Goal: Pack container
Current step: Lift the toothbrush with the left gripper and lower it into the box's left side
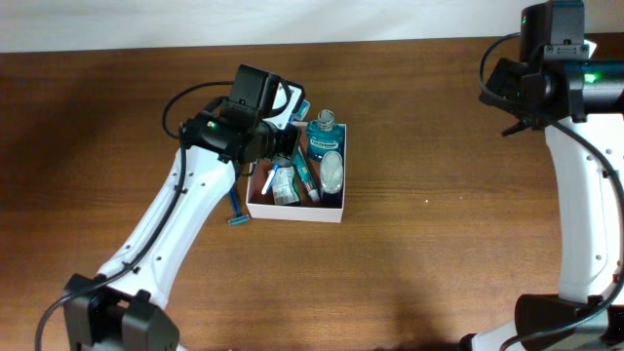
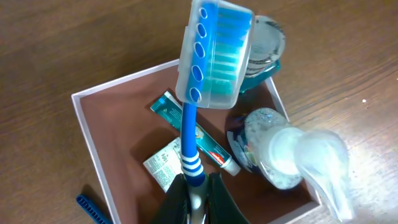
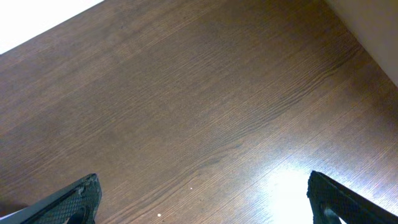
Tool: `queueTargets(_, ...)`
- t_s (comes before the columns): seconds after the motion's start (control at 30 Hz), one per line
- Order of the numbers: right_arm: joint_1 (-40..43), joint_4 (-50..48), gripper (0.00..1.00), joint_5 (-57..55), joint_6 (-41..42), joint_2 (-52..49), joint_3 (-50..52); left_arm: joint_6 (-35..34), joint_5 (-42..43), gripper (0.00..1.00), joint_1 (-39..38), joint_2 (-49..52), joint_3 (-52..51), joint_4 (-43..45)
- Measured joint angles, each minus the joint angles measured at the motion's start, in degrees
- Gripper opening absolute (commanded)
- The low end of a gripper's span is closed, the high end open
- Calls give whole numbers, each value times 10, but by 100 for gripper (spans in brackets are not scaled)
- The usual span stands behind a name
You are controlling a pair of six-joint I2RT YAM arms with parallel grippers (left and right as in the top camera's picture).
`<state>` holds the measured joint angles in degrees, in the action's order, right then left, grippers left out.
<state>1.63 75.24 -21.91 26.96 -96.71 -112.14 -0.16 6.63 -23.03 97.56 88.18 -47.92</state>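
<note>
Closest in, the left hand point(image 2: 198, 190) pinched a blue toothbrush point(image 2: 186, 124) by its handle above the container point(image 2: 87, 134), left of centre on the worktop point(image 1: 439, 244); the right hand point(image 3: 202, 196) gaped wide, far right. Thin-walled and probably light, the container would likely slide or flex; a wall near a corner looked the safest hold.

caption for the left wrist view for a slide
Left gripper holds a capped blue toothbrush over the container holding toothpaste and a pump bottle.
</note>
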Motion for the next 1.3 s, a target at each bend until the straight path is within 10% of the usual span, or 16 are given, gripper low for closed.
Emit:
queueTargets(0.87, 0, 0, 99, 0, 0, 0, 0, 2, -52, 1, 0, 75, -4, 6)
queueTargets(1.17, 0, 0, 99, 0, 0, 0, 0, 6, -56, 58, 0, 75, -4, 6)
queueTargets(1.3, 0, 0, 99, 0, 0, 0, 0, 6, -56, 61, 0, 75, -4, 7)
